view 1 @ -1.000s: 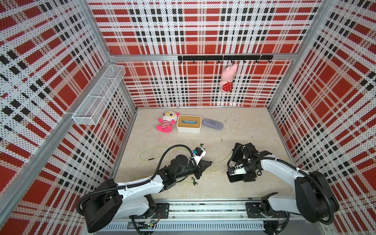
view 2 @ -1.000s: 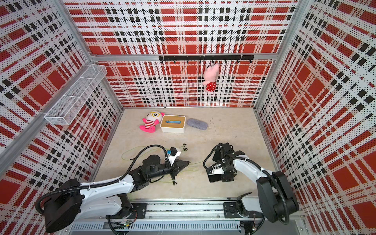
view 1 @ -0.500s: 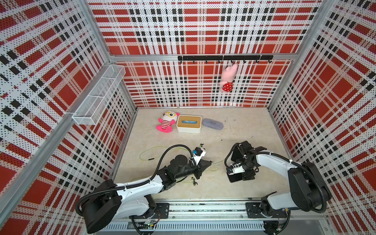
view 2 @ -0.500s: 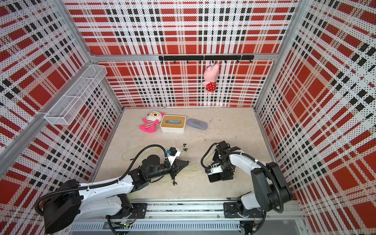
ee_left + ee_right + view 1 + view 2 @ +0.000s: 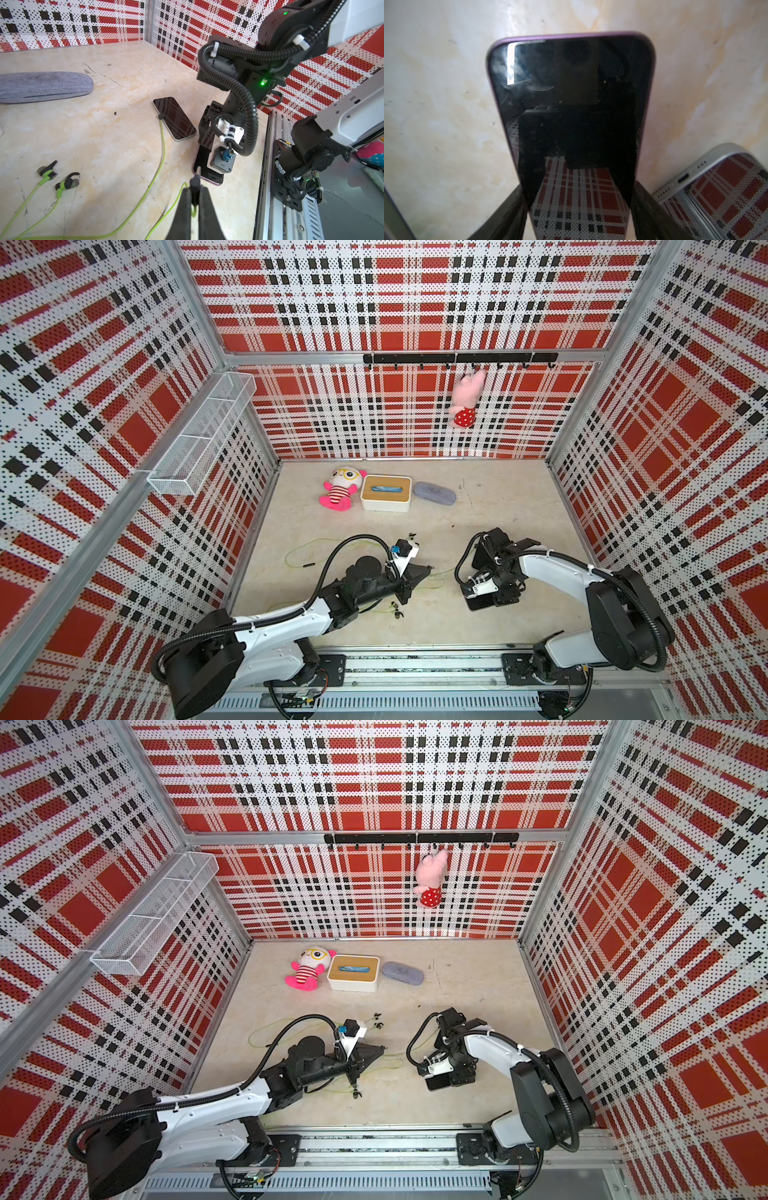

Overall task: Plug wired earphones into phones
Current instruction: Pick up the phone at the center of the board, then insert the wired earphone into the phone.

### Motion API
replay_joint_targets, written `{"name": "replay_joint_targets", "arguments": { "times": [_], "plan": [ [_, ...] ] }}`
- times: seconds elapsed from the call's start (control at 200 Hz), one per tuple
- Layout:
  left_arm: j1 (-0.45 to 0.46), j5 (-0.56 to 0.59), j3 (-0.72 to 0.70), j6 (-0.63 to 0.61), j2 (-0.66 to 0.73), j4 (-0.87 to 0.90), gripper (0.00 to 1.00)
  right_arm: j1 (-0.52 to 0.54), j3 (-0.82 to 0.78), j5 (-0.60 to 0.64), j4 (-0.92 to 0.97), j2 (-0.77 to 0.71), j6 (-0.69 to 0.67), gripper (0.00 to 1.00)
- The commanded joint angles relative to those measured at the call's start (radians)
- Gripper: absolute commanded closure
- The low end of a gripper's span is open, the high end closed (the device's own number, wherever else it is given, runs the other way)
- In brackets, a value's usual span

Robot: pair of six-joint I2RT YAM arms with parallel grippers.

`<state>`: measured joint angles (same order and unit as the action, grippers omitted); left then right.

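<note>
In both top views the left gripper points toward the right gripper, which stands over the purple-rimmed phone.

In the left wrist view, the jaws pinch a black plug. Its tip is still well away from that phone, high above the table. Beyond lies the silver-rimmed phone, with a green cable at its edge.

In the right wrist view, the jaws straddle the purple-rimmed phone's long edges and seem to touch them; I cannot tell whether they grip it.

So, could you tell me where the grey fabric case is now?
In both top views the grey fabric case lies at the back of the table, just right of the white box.
</note>
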<state>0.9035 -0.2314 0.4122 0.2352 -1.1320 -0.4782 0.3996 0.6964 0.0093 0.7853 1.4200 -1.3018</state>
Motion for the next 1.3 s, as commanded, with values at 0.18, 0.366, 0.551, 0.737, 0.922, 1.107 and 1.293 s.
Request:
{"name": "replay_joint_targets", "arguments": {
  "times": [0.18,0.366,0.551,0.737,0.922,1.107,1.293],
  "plan": [
    [-0.006,0.016,0.001,-0.011,0.017,0.01,1.0,0.003,-0.145,-0.052,-0.075,-0.255,0.089,0.67],
    [-0.003,-0.024,-0.004,-0.012,0.015,-0.013,1.0,0.003,-0.179,-0.082,-0.14,-0.439,0.156,0.71],
    [0.048,-0.019,-0.003,-0.027,0.005,-0.06,1.0,0.004,-0.224,-0.132,-0.254,-0.618,0.242,0.72],
    [0.114,0.028,0.036,-0.024,-0.035,-0.091,1.0,0.004,-0.271,-0.161,-0.426,-0.758,0.329,0.71],
    [0.122,0.046,0.114,0.063,-0.106,-0.089,1.0,0.004,-0.317,-0.151,-0.575,-0.847,0.339,0.71],
    [0.142,0.043,0.175,0.127,-0.166,-0.088,1.0,0.005,-0.361,-0.129,-0.646,-0.927,0.272,0.71],
    [0.158,0.089,0.235,0.128,-0.218,-0.057,1.0,0.004,-0.379,-0.138,-0.626,-0.98,0.237,0.7]
  ]
}}
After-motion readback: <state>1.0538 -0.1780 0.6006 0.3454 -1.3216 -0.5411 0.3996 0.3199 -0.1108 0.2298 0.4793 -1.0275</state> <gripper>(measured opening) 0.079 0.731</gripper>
